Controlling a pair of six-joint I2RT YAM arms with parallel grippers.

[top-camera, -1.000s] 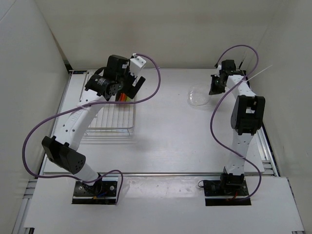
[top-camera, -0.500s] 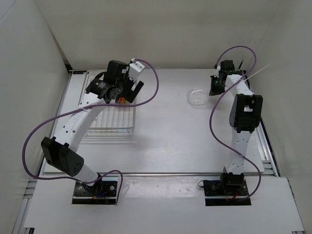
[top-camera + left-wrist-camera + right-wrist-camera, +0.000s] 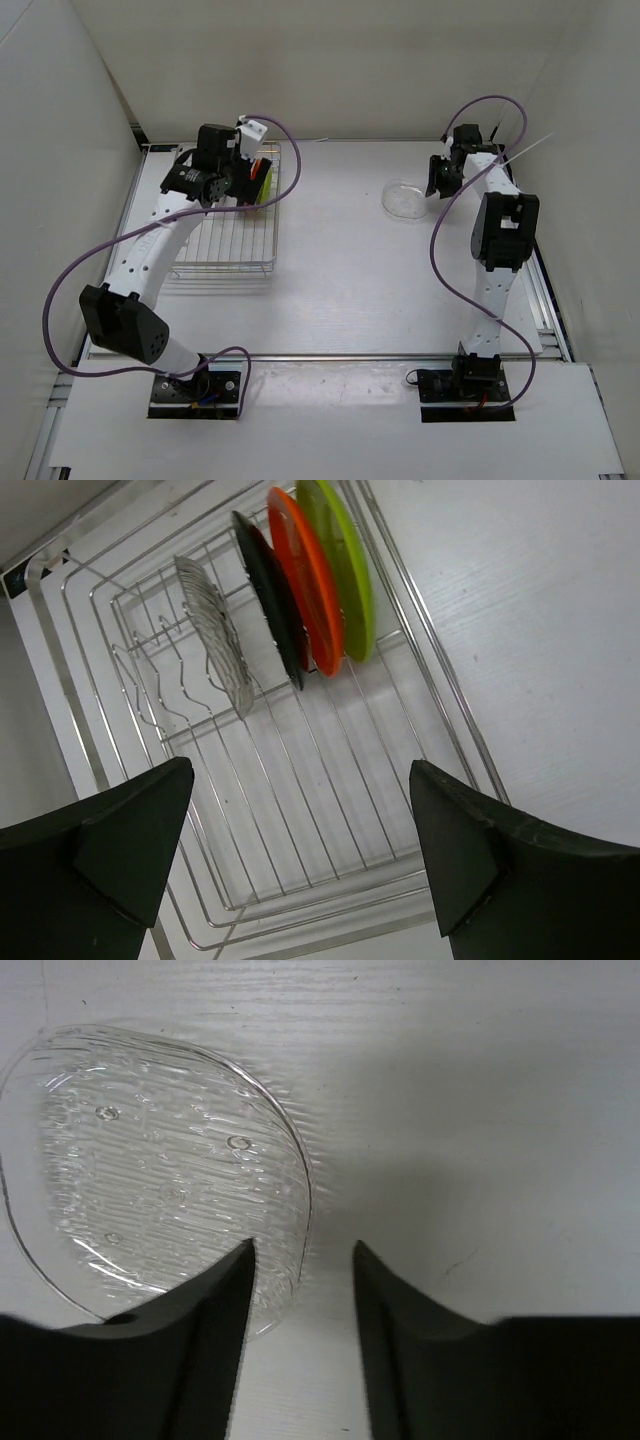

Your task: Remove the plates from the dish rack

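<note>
Since a second ago the clear plate [image 3: 405,198] has come down and now lies flat on the table [image 3: 340,290], in the upper right of the top view. The right pincer [image 3: 302,1245] has let go of it. Its jaws stand partly apart, with the plate's rim just under them. The left pincer [image 3: 300,767] has swung to the upper left and hangs wide open over the dish rack [image 3: 225,250]. At the rack's far end, four plates stand on edge, close together: a ribbed see-through plate [image 3: 215,630], a black plate [image 3: 268,590], an orange-red plate [image 3: 305,575] and a lime green plate [image 3: 345,560].
</note>
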